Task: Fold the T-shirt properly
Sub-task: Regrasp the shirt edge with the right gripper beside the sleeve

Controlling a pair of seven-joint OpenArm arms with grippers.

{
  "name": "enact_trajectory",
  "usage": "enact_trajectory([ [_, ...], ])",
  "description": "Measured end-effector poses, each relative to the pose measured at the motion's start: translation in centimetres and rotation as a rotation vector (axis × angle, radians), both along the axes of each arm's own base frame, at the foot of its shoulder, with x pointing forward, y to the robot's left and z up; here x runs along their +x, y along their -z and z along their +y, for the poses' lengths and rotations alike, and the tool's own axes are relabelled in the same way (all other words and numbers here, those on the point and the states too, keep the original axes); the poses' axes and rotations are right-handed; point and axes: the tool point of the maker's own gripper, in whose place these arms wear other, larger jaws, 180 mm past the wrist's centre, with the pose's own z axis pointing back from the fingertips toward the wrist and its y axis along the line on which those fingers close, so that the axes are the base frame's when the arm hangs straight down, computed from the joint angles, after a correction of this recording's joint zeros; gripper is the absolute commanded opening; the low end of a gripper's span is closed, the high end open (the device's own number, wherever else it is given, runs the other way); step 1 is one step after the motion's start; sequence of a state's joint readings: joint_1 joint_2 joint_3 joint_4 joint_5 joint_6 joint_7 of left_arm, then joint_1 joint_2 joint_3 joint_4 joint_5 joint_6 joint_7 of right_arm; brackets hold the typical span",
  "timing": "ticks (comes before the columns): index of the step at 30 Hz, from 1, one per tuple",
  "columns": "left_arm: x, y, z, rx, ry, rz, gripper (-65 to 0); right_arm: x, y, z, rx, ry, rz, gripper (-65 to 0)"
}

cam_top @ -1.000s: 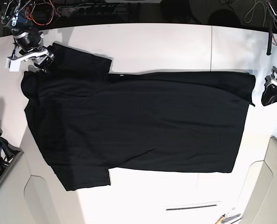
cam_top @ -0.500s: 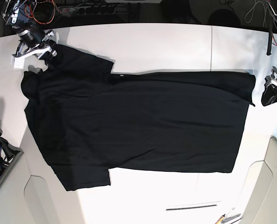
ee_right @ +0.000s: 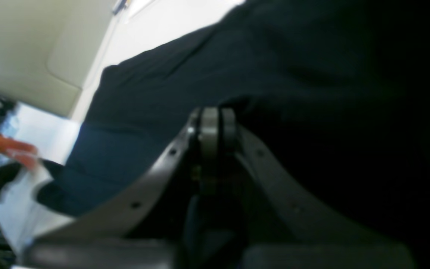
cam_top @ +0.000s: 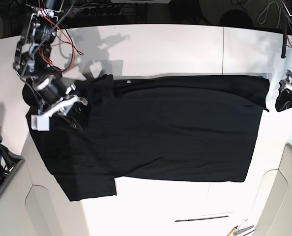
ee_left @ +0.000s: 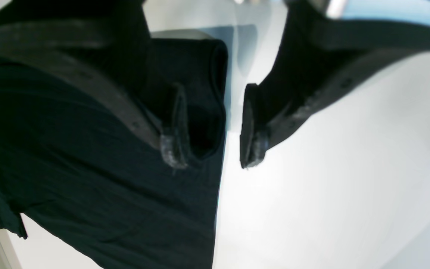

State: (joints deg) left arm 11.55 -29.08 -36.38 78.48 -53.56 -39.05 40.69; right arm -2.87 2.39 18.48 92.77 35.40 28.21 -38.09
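T-shirt (cam_top: 156,128) lies flat on white table (cam_top: 185,49), long axis across. Right gripper (cam_top: 72,105) clamped on sleeve, over shirt's collar end. Left gripper (ee_left: 211,145) spread, empty, beside hem corner.

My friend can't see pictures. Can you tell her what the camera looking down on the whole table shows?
A big black T-shirt lies spread flat on a white table. At the picture's left, the right end effector is over the shirt's sleeve end, where the cloth looks folded inward. The left end effector sits off the shirt's far edge at the picture's right.
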Motion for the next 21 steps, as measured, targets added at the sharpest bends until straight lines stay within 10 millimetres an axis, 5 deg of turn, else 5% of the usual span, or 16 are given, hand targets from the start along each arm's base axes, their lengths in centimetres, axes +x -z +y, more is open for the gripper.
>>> enact_trajectory([
  [6, 0.0, 0.0, 0.0, 0.0, 0.0, 0.0, -39.2, 3.1, -1.8, 0.1, -0.17, -0.004, -0.103, -65.0],
  [10, 0.0, 0.0, 0.0, 0.0, 0.0, 0.0, -39.2, 4.4, -2.2, -1.5, -0.232, 0.062, -0.102, -38.0],
  [12, 0.0, 0.0, 0.0, 0.0, 0.0, 0.0, -39.2, 4.5, -2.0, -2.1, -0.233, 0.104, -0.08, -31.0],
  [21, 0.3, -0.7, -0.3, -0.033, -0.001, -0.032, -40.0, 3.6, -0.5, -2.2, -0.264, 0.084, 0.01, -31.2],
])
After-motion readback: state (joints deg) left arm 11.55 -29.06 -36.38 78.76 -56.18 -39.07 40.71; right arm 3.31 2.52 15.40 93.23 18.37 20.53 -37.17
